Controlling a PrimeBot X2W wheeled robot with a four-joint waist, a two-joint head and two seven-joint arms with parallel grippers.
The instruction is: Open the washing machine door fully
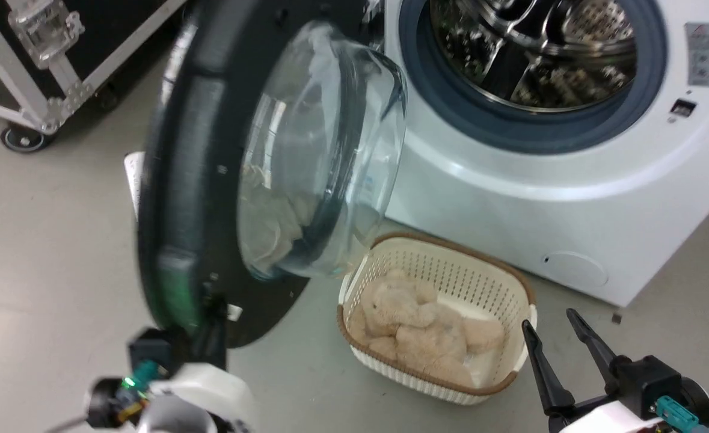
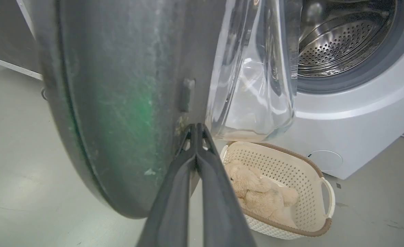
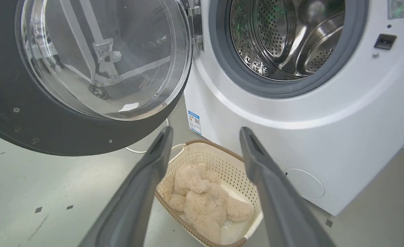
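Grey floor [image 1: 47, 240]; door [image 1: 192, 150] top cropped; left gripper [image 2: 196, 130] closed, right gripper [image 1: 548, 319] spread, empty.

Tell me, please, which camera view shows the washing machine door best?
The right wrist view: the washing machine door faces it, rim and glass bowl nearly whole. The head view shows it obliquely and blurred. The left wrist view catches its rim and the bowl's side close up, with the shut left gripper at it.
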